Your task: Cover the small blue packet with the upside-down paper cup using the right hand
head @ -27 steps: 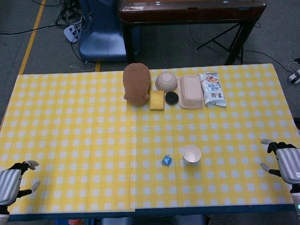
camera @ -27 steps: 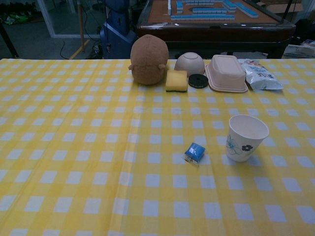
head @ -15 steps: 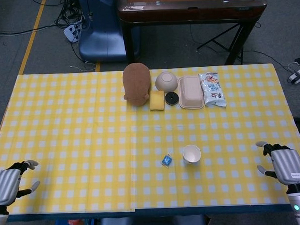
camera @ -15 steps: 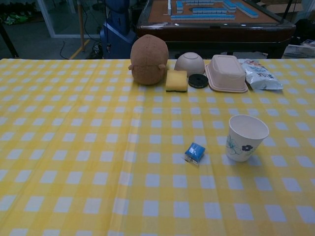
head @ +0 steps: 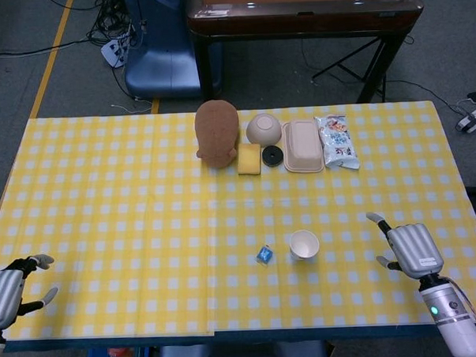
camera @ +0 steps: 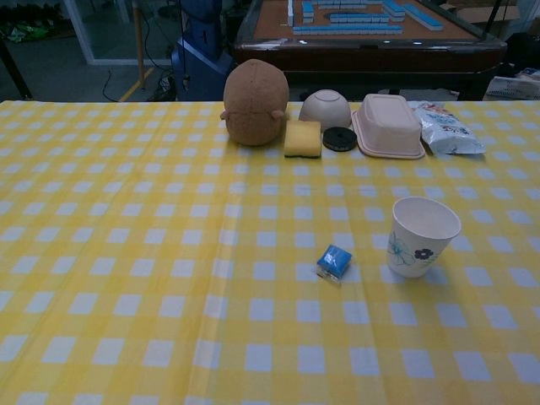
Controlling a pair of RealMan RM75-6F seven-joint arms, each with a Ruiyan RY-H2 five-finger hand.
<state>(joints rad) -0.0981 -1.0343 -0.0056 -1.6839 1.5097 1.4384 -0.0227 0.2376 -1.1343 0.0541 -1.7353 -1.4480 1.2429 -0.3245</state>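
A small blue packet (head: pixel 264 255) (camera: pixel 334 261) lies flat on the yellow checked tablecloth near the front middle. Just to its right stands a white paper cup (head: pixel 303 246) (camera: pixel 422 236), upright with its mouth facing up and a flower print on its side. My right hand (head: pixel 410 248) hovers over the cloth well to the right of the cup, fingers apart and holding nothing. My left hand (head: pixel 6 285) sits at the front left corner, open and empty. Neither hand shows in the chest view.
Along the back of the table (head: pixel 112 200) stand a brown plush head (head: pixel 217 132), a yellow sponge (head: pixel 249 158), an upturned bowl (head: pixel 263 129), a black disc (head: pixel 272 155), a beige lidded box (head: pixel 303 145) and a snack bag (head: pixel 337 141). A dark wooden table (head: pixel 302 10) stands behind.
My right hand has moved left from the table's right edge toward the cup. The left hand has barely moved at the corner. Cup and packet have not moved.
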